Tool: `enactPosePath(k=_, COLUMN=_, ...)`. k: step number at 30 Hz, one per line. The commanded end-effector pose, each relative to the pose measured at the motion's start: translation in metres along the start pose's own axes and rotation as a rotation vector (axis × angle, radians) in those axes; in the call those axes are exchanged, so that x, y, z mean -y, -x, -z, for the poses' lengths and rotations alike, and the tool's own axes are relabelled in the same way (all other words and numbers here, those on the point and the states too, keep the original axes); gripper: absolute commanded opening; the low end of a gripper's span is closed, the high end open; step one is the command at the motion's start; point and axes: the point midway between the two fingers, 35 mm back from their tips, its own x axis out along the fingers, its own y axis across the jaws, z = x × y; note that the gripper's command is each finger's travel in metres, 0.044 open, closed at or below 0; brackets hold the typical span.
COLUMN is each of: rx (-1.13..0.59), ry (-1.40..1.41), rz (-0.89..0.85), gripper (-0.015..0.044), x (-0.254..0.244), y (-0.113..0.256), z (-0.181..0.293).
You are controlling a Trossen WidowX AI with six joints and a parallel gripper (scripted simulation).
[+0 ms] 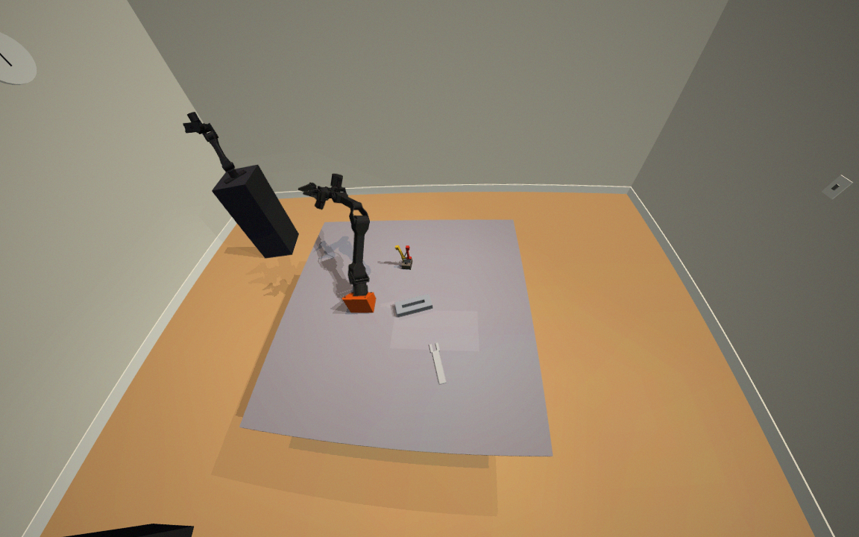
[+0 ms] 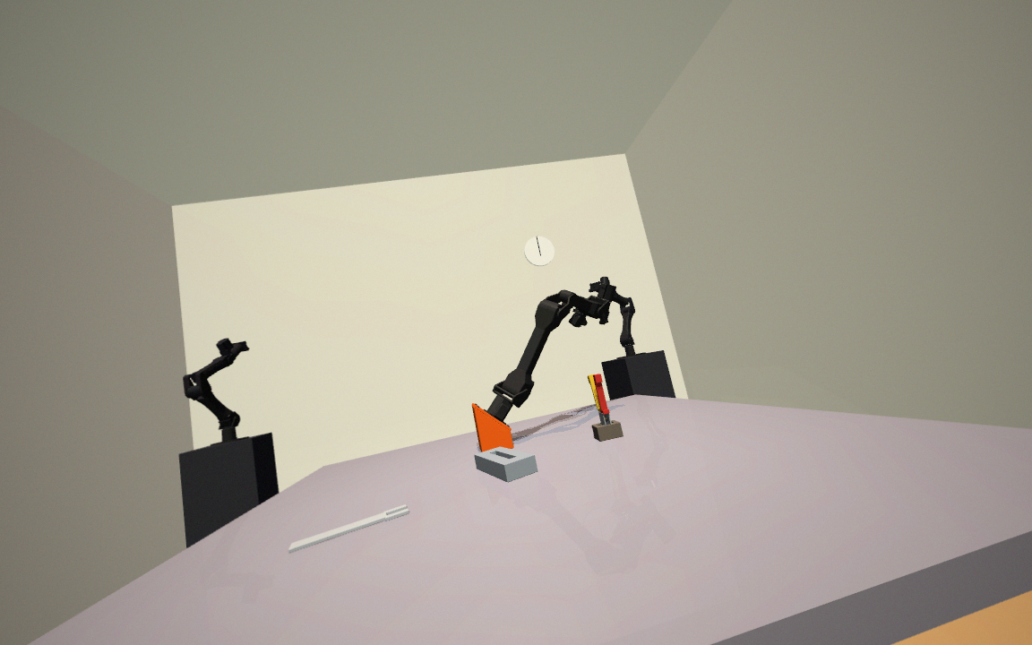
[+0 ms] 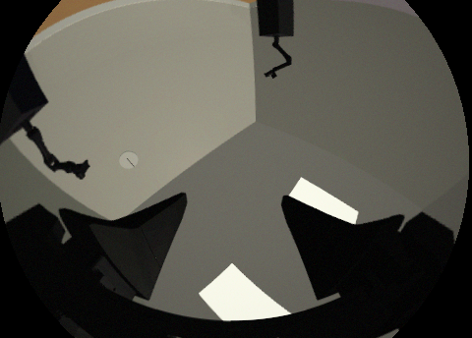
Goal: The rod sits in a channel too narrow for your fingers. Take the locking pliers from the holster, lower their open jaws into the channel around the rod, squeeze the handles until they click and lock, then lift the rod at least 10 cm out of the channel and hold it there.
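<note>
The pliers [image 1: 408,253] [image 2: 600,397] stand in a small brown holster [image 1: 406,265] [image 2: 607,431], nearer the table's [image 1: 486,400] [image 2: 744,521] far edge in the top view. The gripper [image 1: 306,189] [image 2: 605,305] [image 3: 235,199] has its 2 fingers wide apart, with nothing between. I'd guess the pliers are hard, light and a bit slippery; pinch the 2 handles, red and yellow, around the middle, and pull straight up.

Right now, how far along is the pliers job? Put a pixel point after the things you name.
Done: nothing visible. The locking pliers [image 1: 407,253] [image 2: 599,394] stand in the holster [image 1: 406,265] [image 2: 607,431], handles spread in the top view.
In hand: nothing; the gripper [image 1: 306,189] [image 3: 235,199] is open, up off the table.
Left: everything, from drawing the pliers to clamping and lifting. The channel block [image 1: 413,307] [image 2: 506,466] sits apart; I can't make out the rod.
</note>
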Motion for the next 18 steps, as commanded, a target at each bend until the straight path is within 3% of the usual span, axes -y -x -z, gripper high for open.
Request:
enactPosePath(k=1, rx=0.003, ry=-0.013, rz=-0.013, gripper=0.0426, x=-0.002, y=0.002, z=-0.001)
enactPosePath(k=8, rx=0.0, ry=-0.473, rz=-0.541, gripper=0.044, x=-0.05, y=0.087, z=-0.035)
enactPosePath(k=18, rx=-0.299, ry=-0.871, rz=-1.164, gripper=0.044, x=-0.057, y=0.22, z=-0.059)
